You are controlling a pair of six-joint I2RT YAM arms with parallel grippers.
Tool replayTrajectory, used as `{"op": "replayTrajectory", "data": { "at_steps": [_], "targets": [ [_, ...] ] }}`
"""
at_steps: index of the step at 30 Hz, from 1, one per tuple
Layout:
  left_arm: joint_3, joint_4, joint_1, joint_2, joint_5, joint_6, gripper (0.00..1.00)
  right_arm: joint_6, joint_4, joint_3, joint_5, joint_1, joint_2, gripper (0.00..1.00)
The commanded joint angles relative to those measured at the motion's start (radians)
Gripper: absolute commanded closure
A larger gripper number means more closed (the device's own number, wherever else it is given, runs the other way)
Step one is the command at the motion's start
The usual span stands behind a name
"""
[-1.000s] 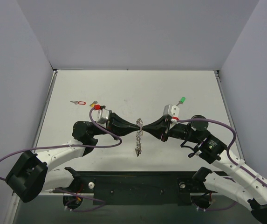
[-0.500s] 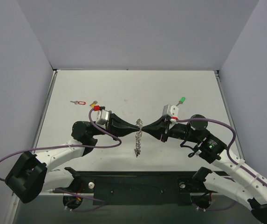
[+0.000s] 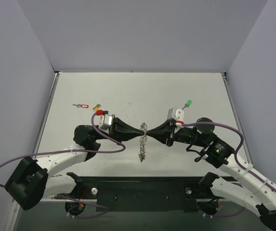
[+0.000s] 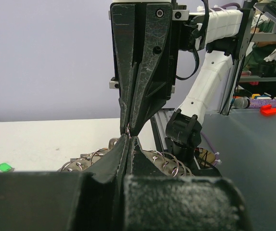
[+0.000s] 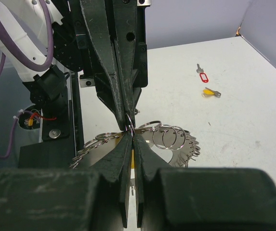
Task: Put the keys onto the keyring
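1. Left gripper [image 3: 138, 128] is pinched tight, its black tapered fingers closed tip to tip on a thin wire ring at the top of the keyring [image 3: 142, 144].
2. Right gripper [image 3: 148, 129] meets it nose to nose, jaws closed on that same bit of wire, the two pairs of tips touching.
3. From the left wrist, the keyring [image 4: 166, 161] shows as a cluster of shiny silver split rings fanning out just below the clamped tips, with the right gripper [image 4: 129, 126] standing opposite as a matte black wedge.
4. From the right wrist, the looped rings [image 5: 169, 139] overlap like coils, bright and wiry, right beside the right gripper's own tips.
5. Red-tagged key [image 3: 82, 106] lies flat on the white table [image 3: 142, 91], beyond and outboard of the left gripper; its tag label is too small to read.
6. Yellow-headed key [image 3: 97, 106] sits just beside it, nearer the left wrist.
7. Green-headed key [image 3: 188, 103] rests just beyond the right wrist, apart from the keyring.
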Motion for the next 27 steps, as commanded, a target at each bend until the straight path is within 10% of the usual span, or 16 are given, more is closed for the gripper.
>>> {"op": "replayTrajectory", "data": {
  "at_steps": [1, 27],
  "targets": [
    [0.040, 0.093, -0.010, -0.035, 0.057, 0.020, 1.00, -0.019, 0.043, 0.053, 0.009, 0.003, 0.016, 1.00],
    [0.048, -0.078, 0.002, -0.066, 0.073, 0.085, 1.00, -0.064, 0.006, 0.073, -0.013, 0.008, 0.032, 1.00]
  ]
}}
